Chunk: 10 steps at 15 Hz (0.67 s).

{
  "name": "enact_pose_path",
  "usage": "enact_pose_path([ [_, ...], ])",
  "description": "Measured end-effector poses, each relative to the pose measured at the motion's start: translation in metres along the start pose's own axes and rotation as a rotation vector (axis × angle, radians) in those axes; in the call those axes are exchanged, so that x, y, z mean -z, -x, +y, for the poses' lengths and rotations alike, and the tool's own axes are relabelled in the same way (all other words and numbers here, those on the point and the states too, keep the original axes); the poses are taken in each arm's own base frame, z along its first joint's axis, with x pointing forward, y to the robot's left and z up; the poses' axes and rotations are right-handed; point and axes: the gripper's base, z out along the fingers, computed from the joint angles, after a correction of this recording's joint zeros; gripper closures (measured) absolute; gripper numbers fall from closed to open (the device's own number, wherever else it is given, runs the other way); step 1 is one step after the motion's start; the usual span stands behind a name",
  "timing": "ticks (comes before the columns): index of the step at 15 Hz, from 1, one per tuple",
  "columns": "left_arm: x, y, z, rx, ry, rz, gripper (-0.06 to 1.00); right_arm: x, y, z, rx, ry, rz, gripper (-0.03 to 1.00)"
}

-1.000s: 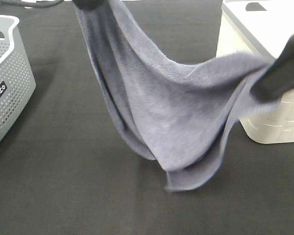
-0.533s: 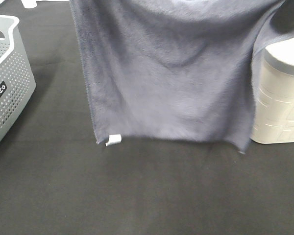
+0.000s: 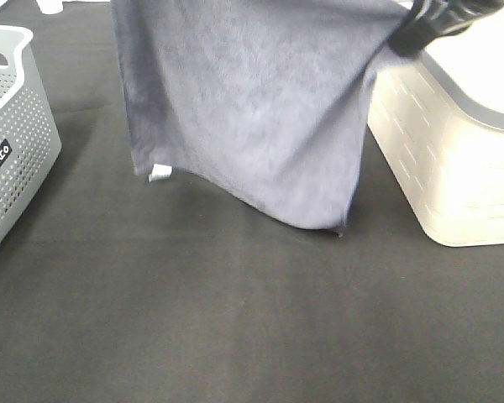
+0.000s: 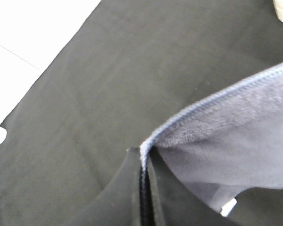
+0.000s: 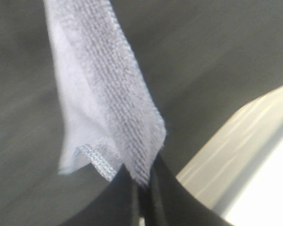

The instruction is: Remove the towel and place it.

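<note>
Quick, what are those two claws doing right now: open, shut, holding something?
Left gripper: closed on a corner of the towel.
Right gripper: closed on another towel corner.

I count one towel (image 3: 252, 109), with one white tag (image 3: 160, 173) on a lower corner. Two hands are on it: one left hand (image 4: 142, 165), one right hand (image 5: 144, 181). There are two bins, one grey bin (image 3: 13, 134) and one white bin (image 3: 454, 168), and a single desk (image 3: 235, 319) under everything.
</note>
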Motion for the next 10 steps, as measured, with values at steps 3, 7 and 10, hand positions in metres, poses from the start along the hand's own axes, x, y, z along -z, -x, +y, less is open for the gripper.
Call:
enact_pose_path([
  [3, -0.012, -0.001, -0.002, -0.006, 0.004, -0.019, 0.94, -0.001, 0.010, -0.011, 0.151, -0.120, -0.100, 0.96],
  [7, -0.036, 0.003, -0.005, -0.024, 0.039, -0.133, 0.94, -0.009, 0.021, -0.025, 0.250, -0.270, -0.199, 0.96],
  [10, -0.054, -0.004, 0.013, -0.010, 0.111, -0.228, 0.94, -0.035, 0.036, -0.045, 0.255, -0.364, -0.261, 0.96],
])
